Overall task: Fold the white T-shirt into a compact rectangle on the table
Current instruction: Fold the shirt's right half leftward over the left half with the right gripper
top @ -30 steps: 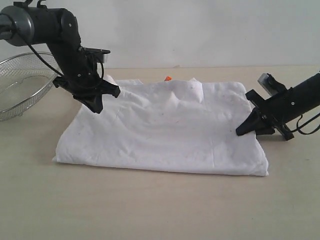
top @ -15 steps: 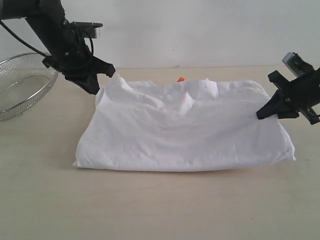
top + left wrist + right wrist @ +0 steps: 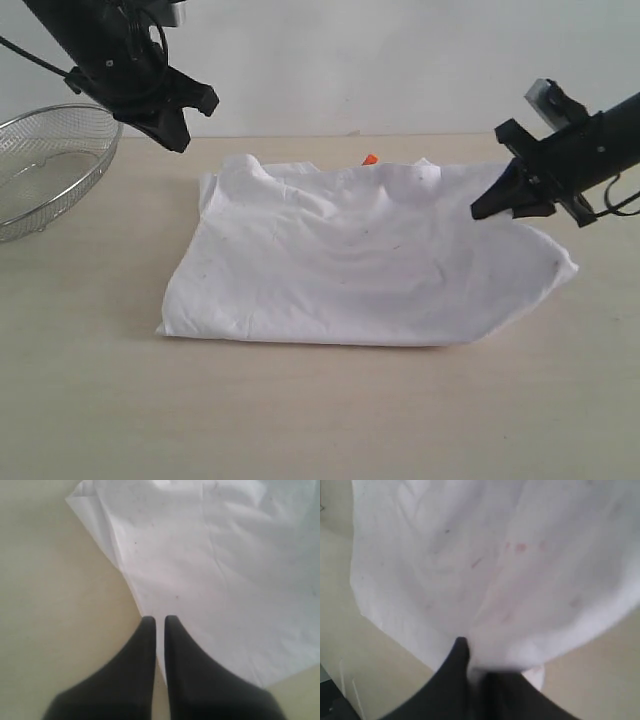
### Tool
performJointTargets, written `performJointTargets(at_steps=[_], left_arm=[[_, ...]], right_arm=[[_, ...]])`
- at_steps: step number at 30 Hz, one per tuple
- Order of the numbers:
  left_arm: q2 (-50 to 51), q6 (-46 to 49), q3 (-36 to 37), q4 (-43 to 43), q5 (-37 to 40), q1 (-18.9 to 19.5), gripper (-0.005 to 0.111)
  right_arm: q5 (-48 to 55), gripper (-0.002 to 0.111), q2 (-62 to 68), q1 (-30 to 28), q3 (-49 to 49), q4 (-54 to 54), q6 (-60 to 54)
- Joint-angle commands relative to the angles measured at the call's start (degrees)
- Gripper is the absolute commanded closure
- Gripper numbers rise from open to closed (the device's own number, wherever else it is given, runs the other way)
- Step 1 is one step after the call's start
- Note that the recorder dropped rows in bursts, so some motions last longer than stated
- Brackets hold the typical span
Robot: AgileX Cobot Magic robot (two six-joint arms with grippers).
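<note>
The front of the bench (image 3: 320,420) is bare pale wood grain. Beyond it, around the middle of the bench and reaching nearly to the far edge, lies the white T-shirt (image 3: 350,270). It is doubled over in layers into a rough four-sided shape with a smooth folded edge along its near side. Its near right corner juts out to a point towards the right edge of the bench. The cloth is rumpled in shallow waves and dotted with small dark specks. No lettering can be read; the right wrist view shows only faint reddish marks through the fabric.

The right tool (image 3: 480,212) is closed on the shirt's right side, where the cloth rises to its tip. In its blurred wrist view, bunched fabric covers one finger.

Along the shirt's far edge the orange neck tag (image 3: 370,159) peeks out, and the far left corner stands in a small peak. The left tool (image 3: 178,140) hangs above and beside that corner, clear of the cloth, its jaws drawn narrow and holding nothing.

Near the far left corner of the bench sits a round wire-mesh basket (image 3: 50,170), cut off by the picture's edge so that only part of its bowl shows.
</note>
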Motion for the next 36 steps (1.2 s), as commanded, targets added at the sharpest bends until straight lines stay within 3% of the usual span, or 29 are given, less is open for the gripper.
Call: performJointTargets(at_steps=[1,14,27,36], left_arm=[[-1.2,0.8,0.3,-0.6,2.1,0.0,0.102],[-3.9,0.8,0.3,0.5,3.4,0.0,0.102],[-4.1,0.4,0.3,1.4,4.3,0.0,0.102],[-4.1,0.4,0.3,1.6,4.5,0.0,0.102]], right_arm=[[-2.1,0.108,-0.8,4.6,-0.2,3.9,-0.2],[-14.3,0.108,-0.8,17.6,-0.5,7.5,0.7],[-13.2,0.108,3.3,22.6,-12.8,7.8,3.7],[-13.6,0.108,7.8,27.8,-15.7,7.4,4.4]])
